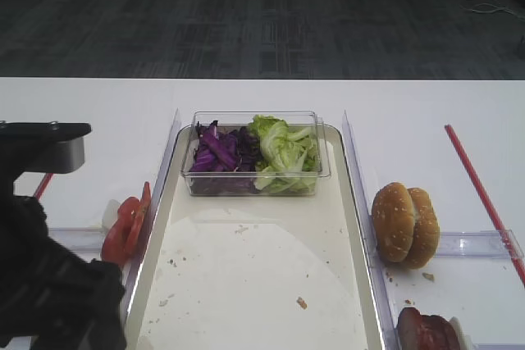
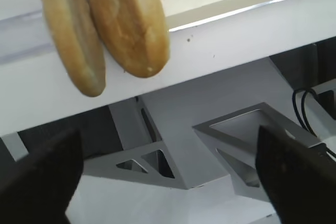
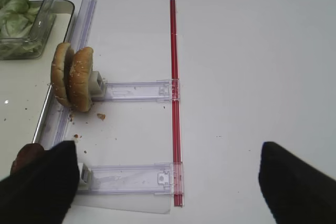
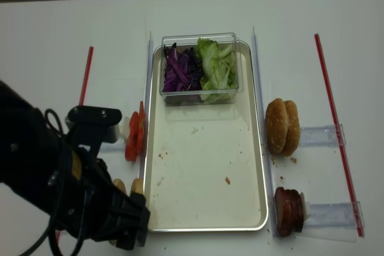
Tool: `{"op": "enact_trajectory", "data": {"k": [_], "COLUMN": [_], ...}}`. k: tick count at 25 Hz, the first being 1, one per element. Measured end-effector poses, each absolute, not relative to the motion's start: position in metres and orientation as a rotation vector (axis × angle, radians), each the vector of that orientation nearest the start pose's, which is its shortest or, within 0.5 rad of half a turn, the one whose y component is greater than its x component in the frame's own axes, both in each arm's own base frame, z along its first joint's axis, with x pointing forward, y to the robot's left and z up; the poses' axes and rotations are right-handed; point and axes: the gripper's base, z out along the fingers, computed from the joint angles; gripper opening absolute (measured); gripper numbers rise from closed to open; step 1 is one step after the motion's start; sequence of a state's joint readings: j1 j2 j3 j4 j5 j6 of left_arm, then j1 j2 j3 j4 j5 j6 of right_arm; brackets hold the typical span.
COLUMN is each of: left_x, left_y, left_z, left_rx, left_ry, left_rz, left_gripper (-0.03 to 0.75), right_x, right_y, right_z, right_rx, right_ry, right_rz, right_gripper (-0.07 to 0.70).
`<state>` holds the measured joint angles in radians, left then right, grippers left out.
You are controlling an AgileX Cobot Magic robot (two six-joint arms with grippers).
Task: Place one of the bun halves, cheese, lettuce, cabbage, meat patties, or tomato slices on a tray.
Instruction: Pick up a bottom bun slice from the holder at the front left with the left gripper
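Two plain tan bun halves [image 2: 100,30] stand on edge beside the tray's silver rim [image 2: 247,9], the left one thinner. My left gripper [image 2: 168,182] hangs open and empty just short of them, near the table's front edge. From overhead the bun halves [image 4: 128,185] peek out from under my left arm [image 4: 66,184]. The long tray [image 4: 204,166] holds only crumbs and a clear tub with purple cabbage [image 4: 179,70] and lettuce [image 4: 216,67]. Tomato slices [image 4: 135,136] stand left of the tray, meat patties [image 4: 288,211] at its right. My right gripper [image 3: 168,187] is open and empty. No cheese is in view.
Two sesame bun halves [image 4: 283,127] stand together right of the tray on a clear plastic holder [image 3: 136,90]. Another clear holder [image 3: 131,177] lies ahead of my right gripper. Red strips [image 4: 336,130] [image 4: 86,76] run along both sides. A patty [image 3: 26,158] shows beside my right gripper's left finger.
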<state>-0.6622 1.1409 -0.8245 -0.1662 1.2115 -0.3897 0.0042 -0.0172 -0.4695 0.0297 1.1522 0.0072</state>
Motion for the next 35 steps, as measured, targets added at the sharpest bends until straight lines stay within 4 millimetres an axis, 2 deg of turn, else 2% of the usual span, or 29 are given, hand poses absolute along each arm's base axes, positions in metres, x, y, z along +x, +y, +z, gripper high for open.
{"op": "enact_trajectory", "data": {"k": [8,17,27,29,32,35], "left_x": [0.159,0.177,0.194,0.195,0.197,0.197], "left_y": [-0.150,-0.162,-0.168,-0.168,-0.169,-0.169], "left_z": [0.260,0.231,0.194,0.192,0.187,0.186], "left_rx": [0.371,0.354,0.369,0.367,0.365,0.361], "left_ry": [3.104,3.164,3.222,3.228,3.237,3.238], "left_rz": [-0.287,-0.195,0.007,0.013,0.026,0.041], "left_gripper": [0.623,0.547,0.538,0.536,0.503,0.431], "right_x": [-0.008,-0.008,-0.008,-0.008,-0.008,-0.008], "right_y": [0.002,0.002,0.002,0.002,0.002,0.002], "right_z": [0.262,0.262,0.262,0.262,0.262,0.262], "right_rx": [0.000,0.000,0.000,0.000,0.000,0.000], "right_ry": [2.149,2.149,2.149,2.149,2.149,2.149], "right_rz": [0.043,0.043,0.043,0.043,0.043,0.043], "right_gripper": [0.693,0.693,0.693,0.693,0.693,0.693]}}
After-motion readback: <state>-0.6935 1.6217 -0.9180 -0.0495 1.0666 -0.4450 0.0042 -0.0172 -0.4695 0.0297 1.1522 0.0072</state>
